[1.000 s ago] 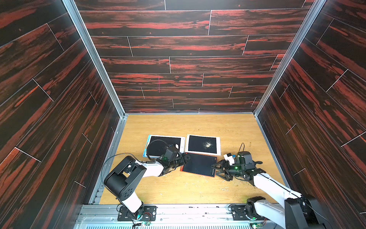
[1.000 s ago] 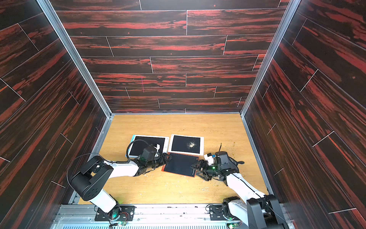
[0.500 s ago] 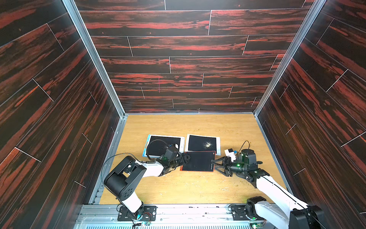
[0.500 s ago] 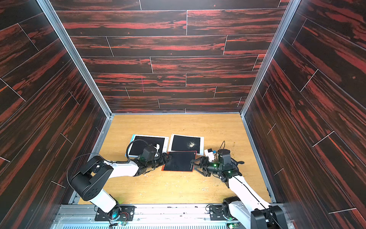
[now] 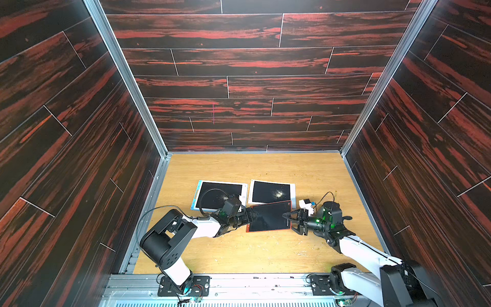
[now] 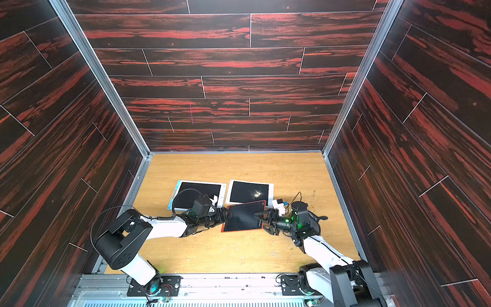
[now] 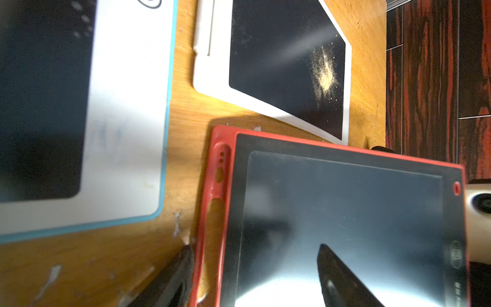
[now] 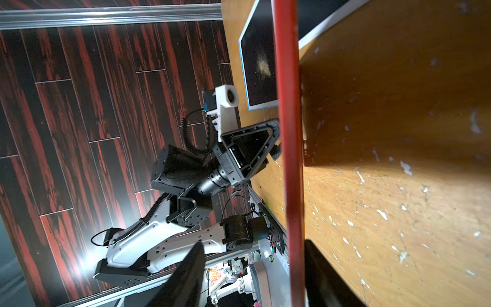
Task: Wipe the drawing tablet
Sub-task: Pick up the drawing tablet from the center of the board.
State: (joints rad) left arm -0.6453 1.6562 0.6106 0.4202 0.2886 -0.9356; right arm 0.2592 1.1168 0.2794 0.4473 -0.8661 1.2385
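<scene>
The red tablet (image 5: 269, 218) has a dark, glossy screen in a red frame. It sits tilted near the middle of the counter (image 5: 239, 252), with one side lifted clear and a shadow beneath it. Its far edge overlaps the white tablet's (image 5: 271, 191) near corner. The white tablet and the blue tablet (image 5: 212, 192) lie flat side by side behind it, each dusted with pale powder.

Walls (image 5: 239, 61): dark planks streaked red, thin pale seams, three sides.
Corner posts (image 5: 125, 71): bare grey metal, floor upward.
Floor (image 5: 265, 167): light wood-grain board, scuffed, pale flecks toward the front.
Front rail (image 5: 265, 283): grey metal, along the near edge.
</scene>
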